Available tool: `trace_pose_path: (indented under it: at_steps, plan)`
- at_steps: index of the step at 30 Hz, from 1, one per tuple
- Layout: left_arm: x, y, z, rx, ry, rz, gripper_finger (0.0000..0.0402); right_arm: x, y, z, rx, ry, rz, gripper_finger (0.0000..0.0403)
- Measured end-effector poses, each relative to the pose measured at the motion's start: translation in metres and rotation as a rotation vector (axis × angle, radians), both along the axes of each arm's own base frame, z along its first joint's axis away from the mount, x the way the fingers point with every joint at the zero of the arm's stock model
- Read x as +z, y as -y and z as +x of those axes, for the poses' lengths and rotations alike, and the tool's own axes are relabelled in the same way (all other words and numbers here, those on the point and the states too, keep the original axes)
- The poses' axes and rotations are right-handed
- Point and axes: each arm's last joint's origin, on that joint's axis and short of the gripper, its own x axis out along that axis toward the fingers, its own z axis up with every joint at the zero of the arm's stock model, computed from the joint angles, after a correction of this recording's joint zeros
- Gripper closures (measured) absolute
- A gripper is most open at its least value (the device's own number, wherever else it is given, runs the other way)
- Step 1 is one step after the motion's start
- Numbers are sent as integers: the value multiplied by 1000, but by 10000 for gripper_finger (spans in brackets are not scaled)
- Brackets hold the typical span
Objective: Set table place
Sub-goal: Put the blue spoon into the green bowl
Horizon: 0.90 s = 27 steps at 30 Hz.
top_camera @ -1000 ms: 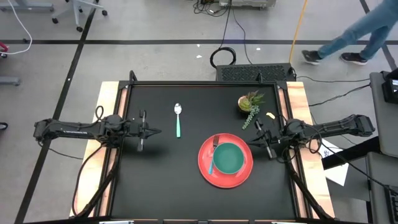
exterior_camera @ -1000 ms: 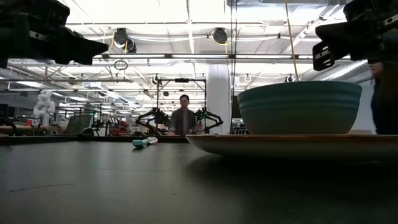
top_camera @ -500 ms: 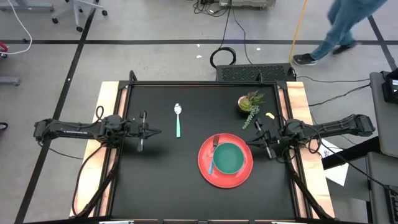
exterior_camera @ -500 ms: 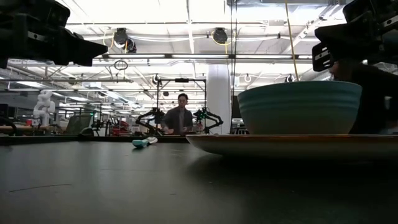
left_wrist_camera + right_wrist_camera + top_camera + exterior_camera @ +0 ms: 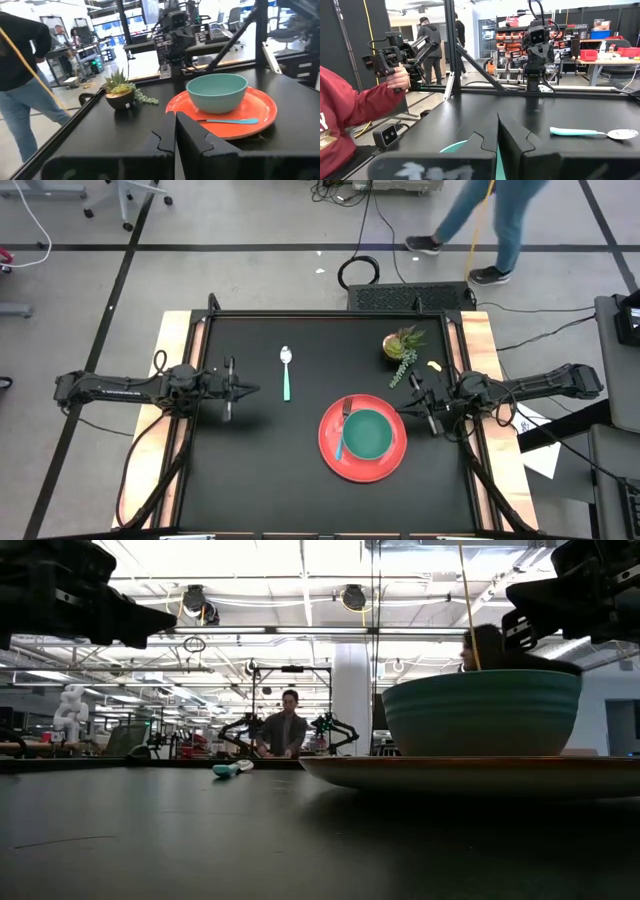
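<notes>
A round red plate [image 5: 390, 465] lies on the black table [image 5: 250, 480], right of its middle. On the plate stands a teal bowl [image 5: 369, 434]. Beside the bowl, a teal-handled fork [image 5: 343, 432] lies on the plate's left part. A teal-handled spoon [image 5: 286, 373] lies flat on the table toward the far left. My left gripper [image 5: 256, 391] hovers shut at the table's left side and points right, level. My right gripper [image 5: 398, 412] hovers shut just right of the plate and points left. Both are clear of everything, as the wrist views show for the left gripper [image 5: 175, 117] and the right gripper [image 5: 498, 120].
A small potted plant [image 5: 402, 345] stands at the far right, with a small yellow piece [image 5: 434, 366] beside it. A person [image 5: 480, 220] walks past beyond the far edge. Another person's red sleeve [image 5: 350, 110] shows off the table, holding a hand-held device.
Neither gripper nor any thing on the table has moved. The person beyond the far edge has walked from right to left.
</notes>
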Motion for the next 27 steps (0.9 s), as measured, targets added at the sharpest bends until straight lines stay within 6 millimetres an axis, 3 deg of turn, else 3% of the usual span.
trace_pose_path:
  at_steps: [9,17,27]
  plan:
    - [0,0,0,4,0,5,399,0,0,0,0,4,1,403]
    - [0,0,0,4,0,5,372,0,0,0,0,4,2,403]
    - [0,0,0,4,2,3,369,0,0,0,0,4,2,403]
